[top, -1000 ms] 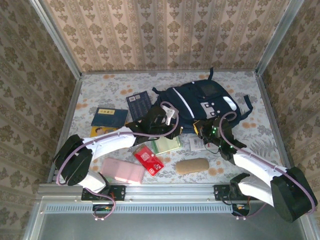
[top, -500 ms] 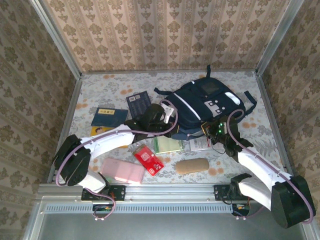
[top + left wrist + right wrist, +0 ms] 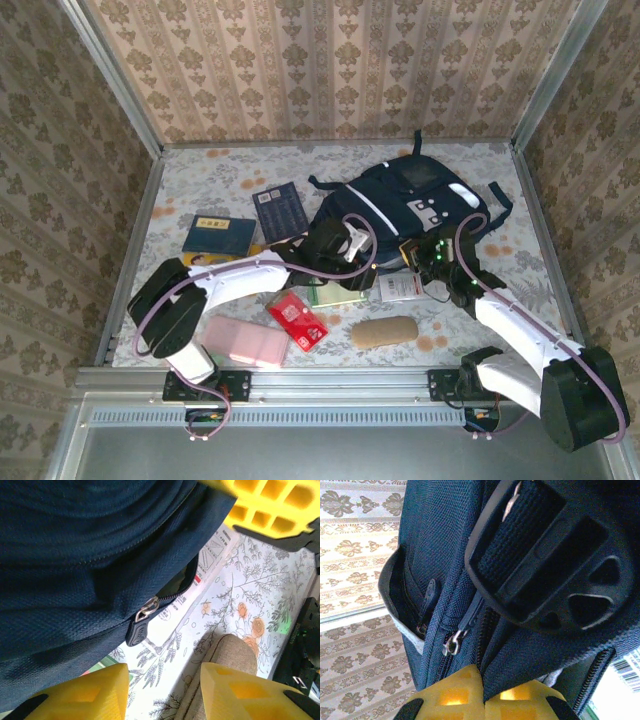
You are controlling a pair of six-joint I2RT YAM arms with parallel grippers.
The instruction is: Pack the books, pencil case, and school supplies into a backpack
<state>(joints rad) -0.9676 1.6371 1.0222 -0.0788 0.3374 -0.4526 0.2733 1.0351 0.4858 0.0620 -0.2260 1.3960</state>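
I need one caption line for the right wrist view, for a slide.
Right pincer closed on the navy backpack fabric, beside a zipper pull and below a black strap buckle.

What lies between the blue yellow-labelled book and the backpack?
In the top view, the dark navy book with the white grid lies flat between the blue book and the backpack.

The backpack point(image 3: 395, 205) lies toward the back right of the table point(image 3: 210, 170). Just left of it sits one book point(image 3: 280, 207), a second book point(image 3: 218, 235) farther left and nearer (a third book point(image 3: 200, 258) shows at its near edge). At the backpack's near edge lie a pad point(image 3: 340, 296) and, to its right, a packet point(image 3: 400, 288). Nearer still, left to right: a case point(image 3: 245, 341), another packet point(image 3: 297, 318), a pouch point(image 3: 385, 332).
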